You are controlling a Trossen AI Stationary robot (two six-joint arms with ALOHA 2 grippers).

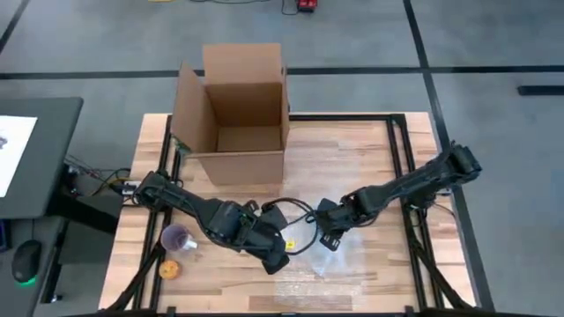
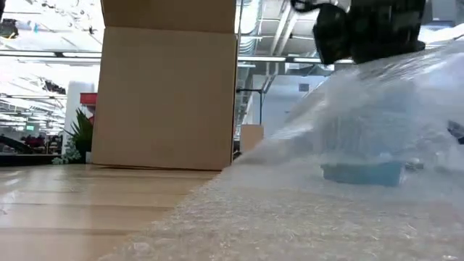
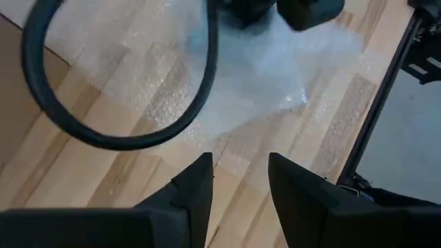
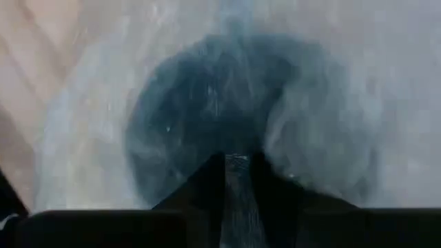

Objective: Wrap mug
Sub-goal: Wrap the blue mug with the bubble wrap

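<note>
High view: right end effector (image 1: 330,239) pinching bubble wrap (image 1: 339,264) over the blue mug (image 2: 361,171) near the surface's (image 1: 352,158) front centre, likely folding it across; left end effector (image 1: 278,261) spread just beside, ready to pin the sheet.

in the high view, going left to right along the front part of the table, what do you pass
orange ball → purple cup → left end effector → right end effector, which pinches the bubble wrap
</note>
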